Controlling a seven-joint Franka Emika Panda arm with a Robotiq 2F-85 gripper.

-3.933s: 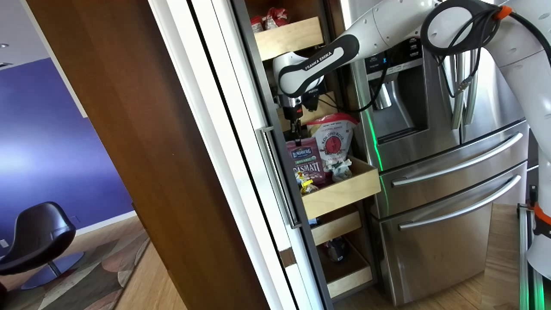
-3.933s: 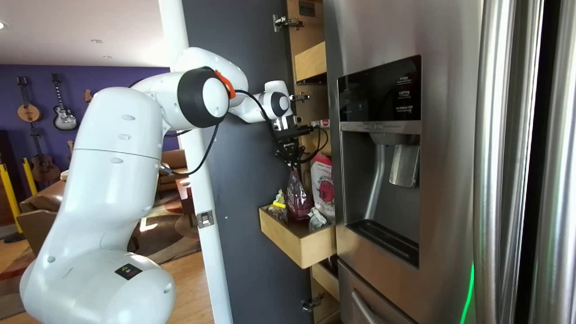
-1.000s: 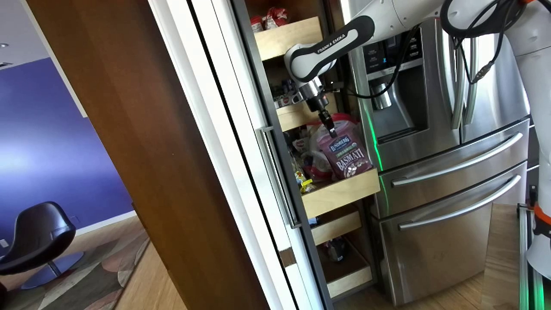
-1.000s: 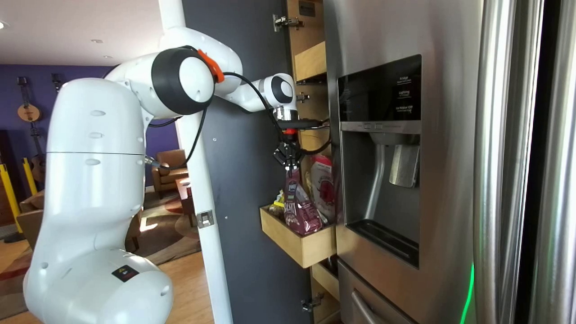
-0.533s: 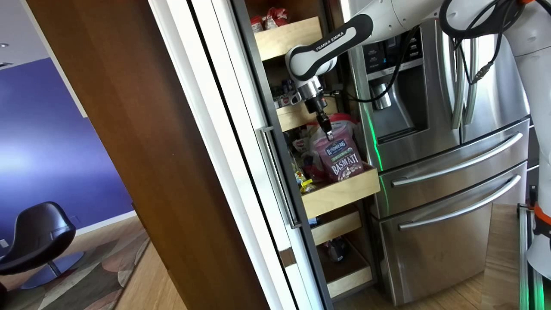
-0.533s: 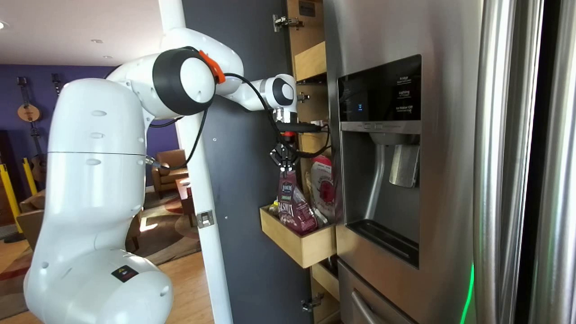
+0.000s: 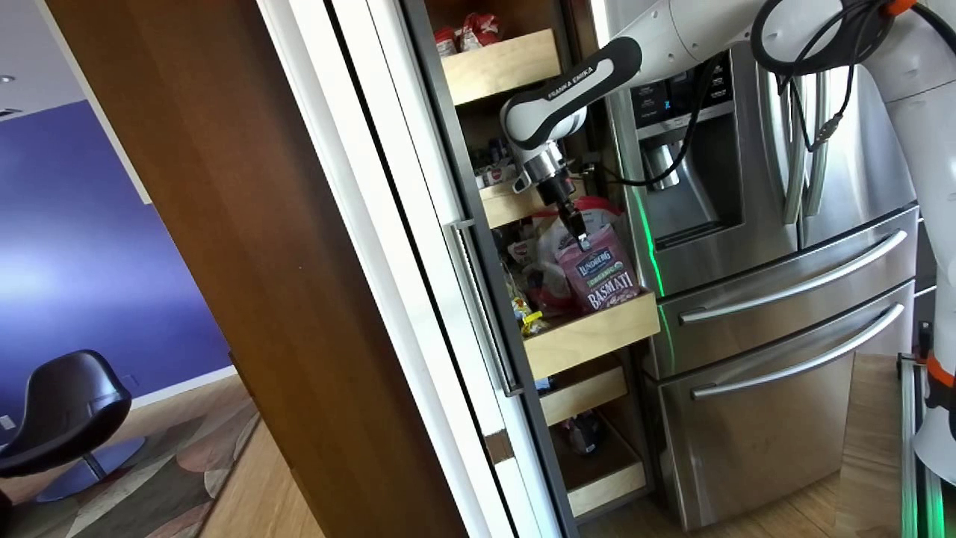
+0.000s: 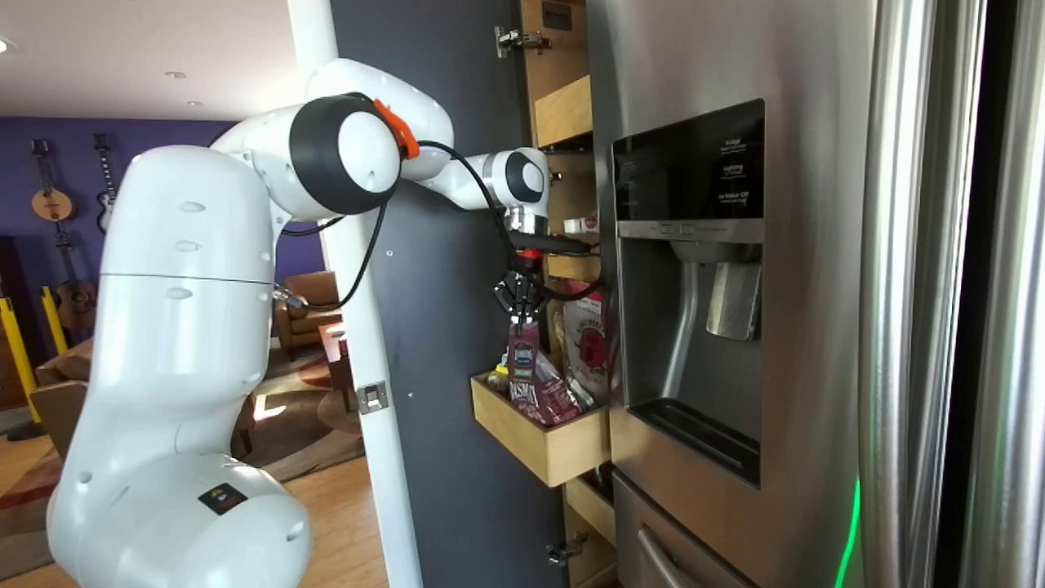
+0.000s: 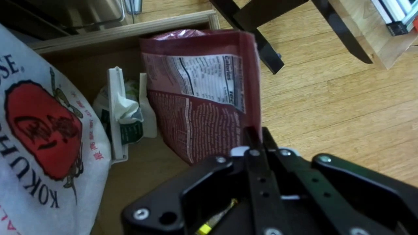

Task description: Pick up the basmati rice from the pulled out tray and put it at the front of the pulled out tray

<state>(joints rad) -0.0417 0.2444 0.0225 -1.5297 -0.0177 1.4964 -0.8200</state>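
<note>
- Gripper (image 9: 256, 138): jaws pressed together on the basmati rice (image 9: 199, 101), pinching one end of the bag's upper edge; it points downward in both exterior views.
- Basmati rice: inside the pulled out tray (image 7: 594, 338), right behind the plank front, tilted. Lower end hidden by that plank in an exterior view; whether it bears on the tray bottom cannot be told.
- Kokuho Rose bag (image 9: 52, 137): white, standing deeper in the tray on the refrigerator (image 8: 694, 514) side. In an exterior view its red top (image 7: 595, 202) shows above the basmati, which covers much of the rest.
- Clipped packet (image 9: 130, 132): small, green and white, with a white clip (image 9: 116, 112), between the two bags and just beside the basmati; contact cannot be told.
- Yellow clip (image 7: 532, 322): on a packet at the tray's door side, near the basmati.
- Pantry door (image 8: 457, 286): dark panel swung wide. Tray and gripper sit between it and the refrigerator.
- Upper drawer (image 7: 502, 67): holds red bags (image 7: 479, 30), above the wrist.
- Middle drawer (image 7: 508, 205): just behind the gripper, small items in it.
- Dark bars (image 9: 251, 14): over the wood floor (image 9: 326, 94), past the tray front; owner unclear.
</note>
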